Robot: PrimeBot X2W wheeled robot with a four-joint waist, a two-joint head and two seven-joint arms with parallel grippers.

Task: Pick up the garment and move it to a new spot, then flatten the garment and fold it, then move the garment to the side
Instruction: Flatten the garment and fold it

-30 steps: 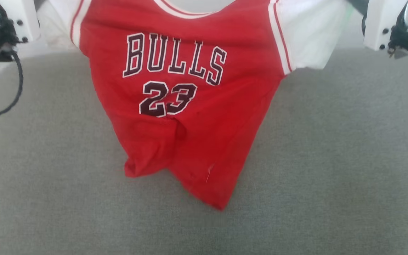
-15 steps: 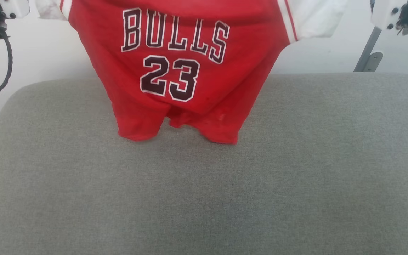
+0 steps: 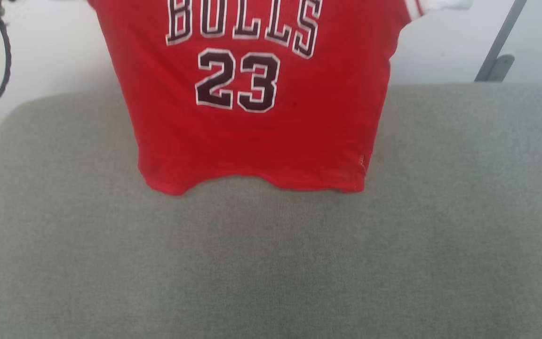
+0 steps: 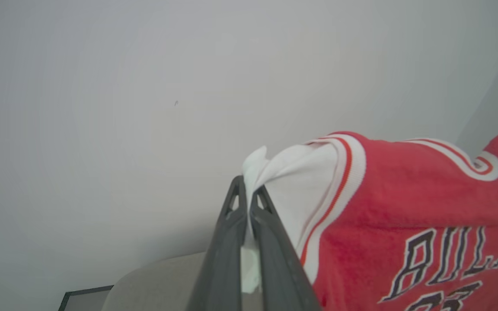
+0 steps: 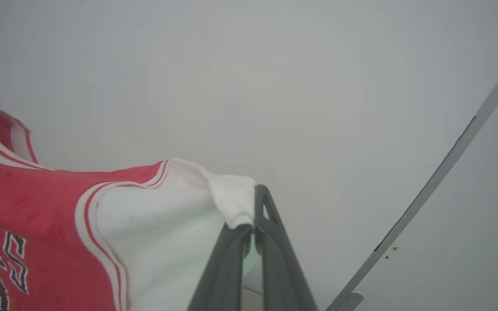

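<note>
While the jersey [image 3: 252, 117] hangs with its front toward me, the head view shows the red body w/ "BULLS 23" print. The hem is lowest, over the far part of the grey cushion [image 3: 271, 273]; hem-to-cushion contact can't be confirmed. The long axis runs vertical, collar end up.

L wrist view: my left gripper [image 4: 247, 186] is closed tight on the left-hand white sleeve [image 4: 301, 190], w/ fabric pinched between the fingers. The jersey body lies to the R of the fingers, toward my other arm.

R wrist view: my right gripper [image 5: 255, 211] is likewise clamped on the right-hand white sleeve [image 5: 167, 224]. The body lies to the L.

Judgement: the jersey spans between both grippers, w/ neither arm nearer. The next move is prob. lowering it hem-first onto the cushion. Both arms must descend in sync to lay it flat w/o creases.
</note>
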